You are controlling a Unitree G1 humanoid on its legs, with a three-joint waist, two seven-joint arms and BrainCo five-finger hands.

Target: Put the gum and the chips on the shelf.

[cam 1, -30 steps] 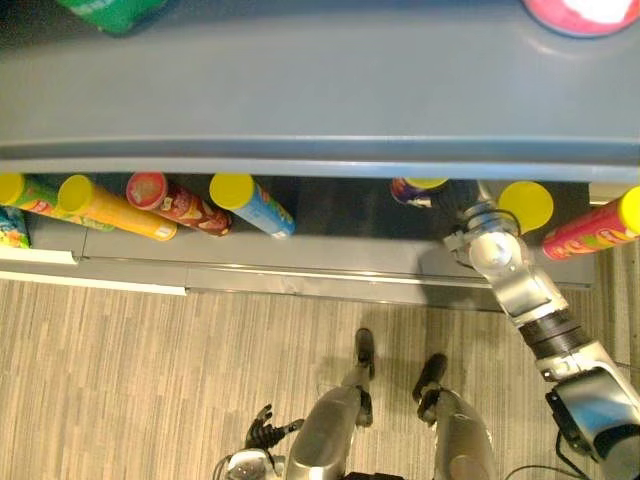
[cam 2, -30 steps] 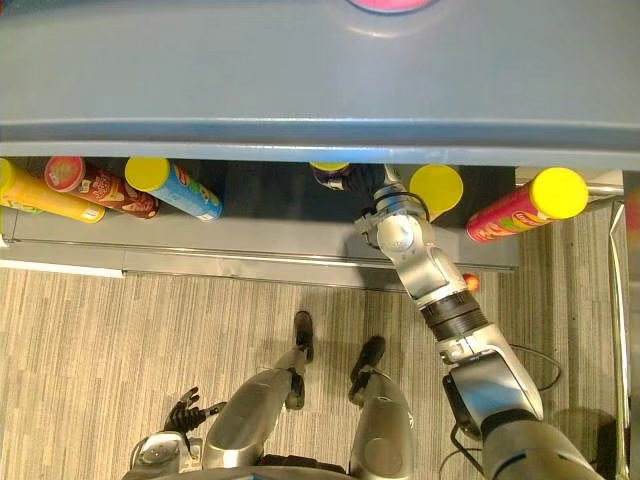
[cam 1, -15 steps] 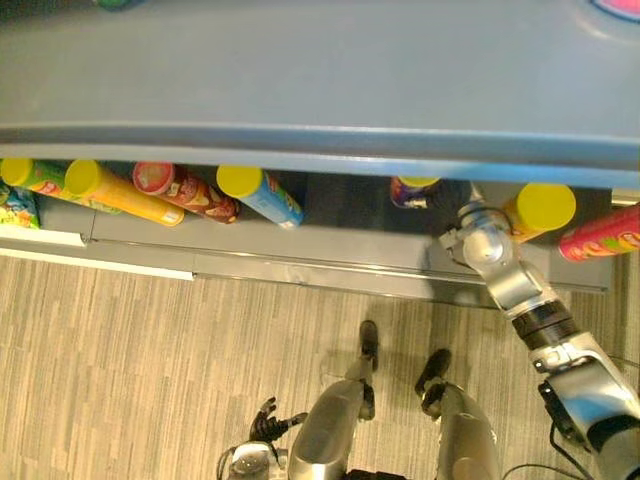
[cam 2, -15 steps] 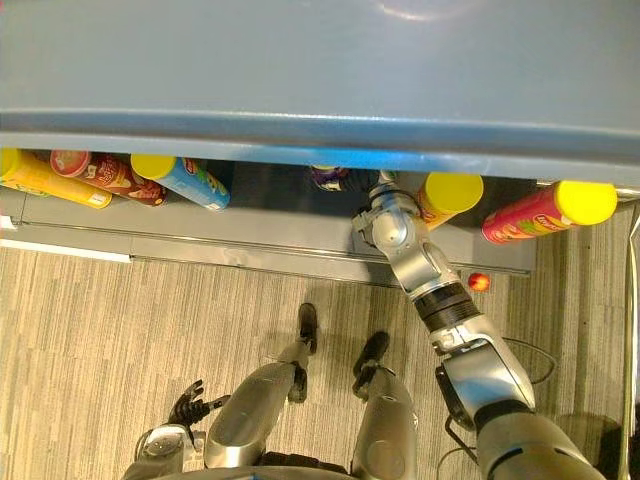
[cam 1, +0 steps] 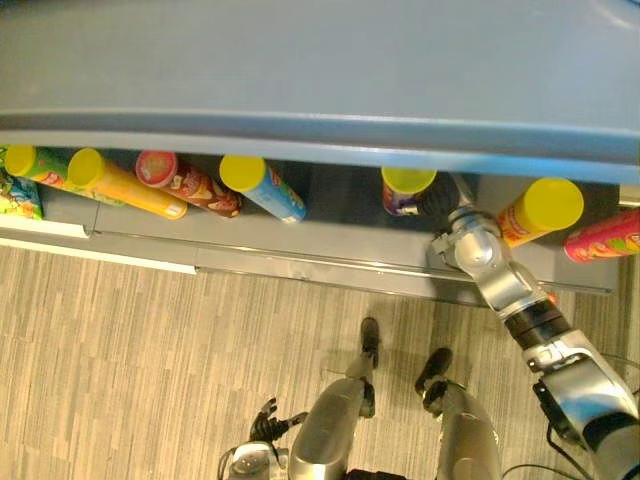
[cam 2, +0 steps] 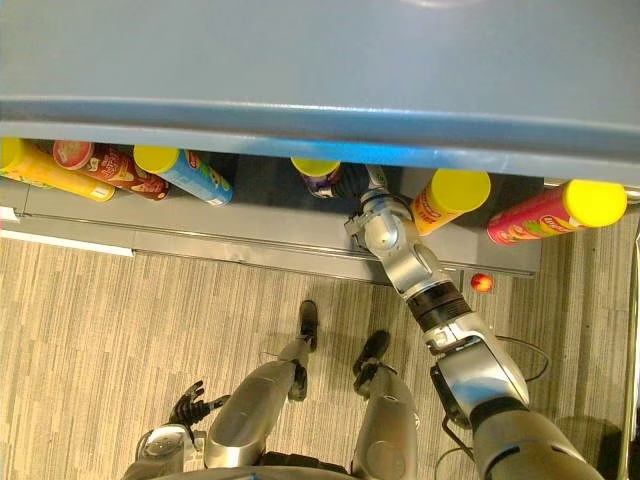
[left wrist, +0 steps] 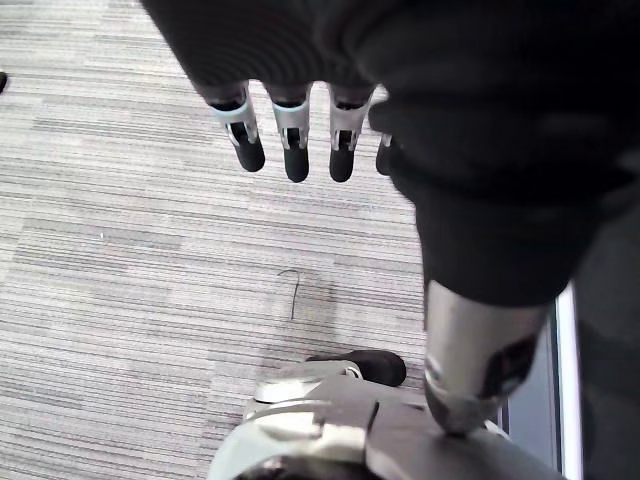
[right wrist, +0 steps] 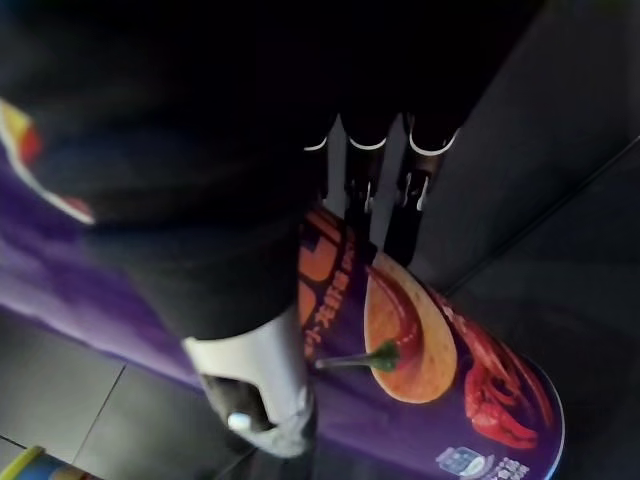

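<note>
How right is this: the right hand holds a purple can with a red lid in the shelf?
One detail is wrong: the lid is yellow, not red, as the left eye view shows. The rest stands: the right hand holds the purple can in the shelf.

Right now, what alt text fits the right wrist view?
The right hand grips a purple chips can, fingers on one side, thumb on the other. The can shows a chilli and a chip; dark shelf surface lies behind it.
</note>
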